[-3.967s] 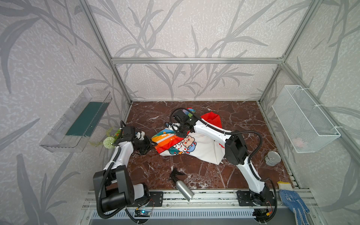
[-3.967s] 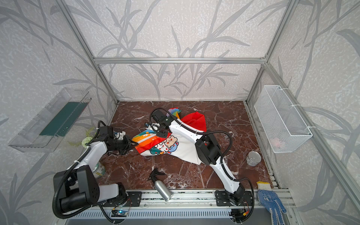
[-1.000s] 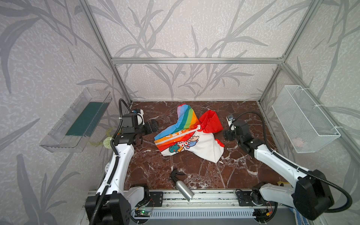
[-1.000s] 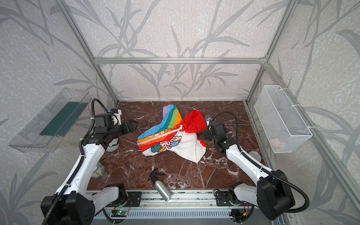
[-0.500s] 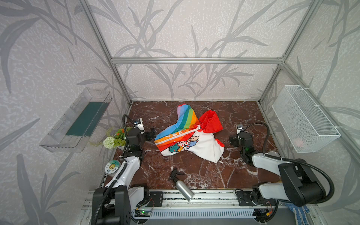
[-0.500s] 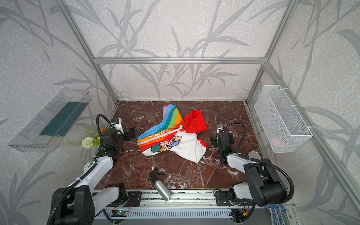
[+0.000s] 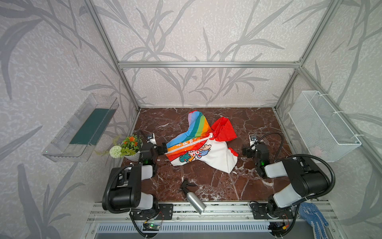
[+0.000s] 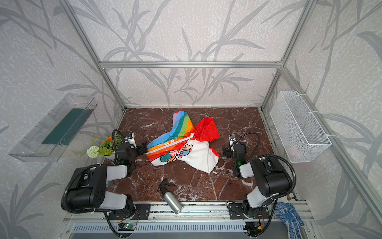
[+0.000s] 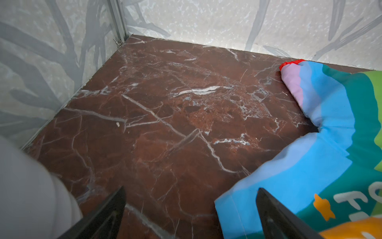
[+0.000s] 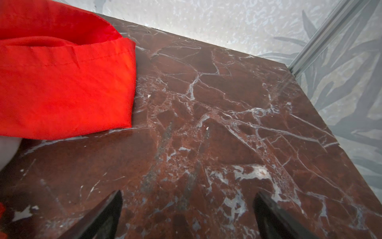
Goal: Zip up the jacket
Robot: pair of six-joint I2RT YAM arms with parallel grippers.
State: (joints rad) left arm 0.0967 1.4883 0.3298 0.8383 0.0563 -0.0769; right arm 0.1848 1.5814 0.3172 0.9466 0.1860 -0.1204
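Your left tool (image 9: 191, 191) has its jaws spread wide with nothing between them, just bare tabletop (image 9: 165, 115). 1 black finger (image 9: 275, 215) overlaps the blue hem corner of the jacket (image 9: 322, 157) in the wrist view, but I can't tell if it's actually touching. Your right tool (image 10: 188, 193) is the same deal: jaws wide apart, empty, over bare marble, with the red hood (image 10: 62, 82) lying near it.

From above, the jacket sits crumpled around the middle of the tabletop, between the 2 tools. The left one is just beside the striped hem end and the right one is clear of the white side. The rainbow sleeve (image 7: 198, 122) points toward the back wall. The white zipper (image 7: 192, 142) shows as 1 line from the hem end up to the hood.

Further out, a potted plant (image 7: 128, 145) stands by the left arm and a metal spray bottle (image 7: 195, 200) lies at the front edge. A wire basket (image 7: 322, 128) hangs on the right wall.
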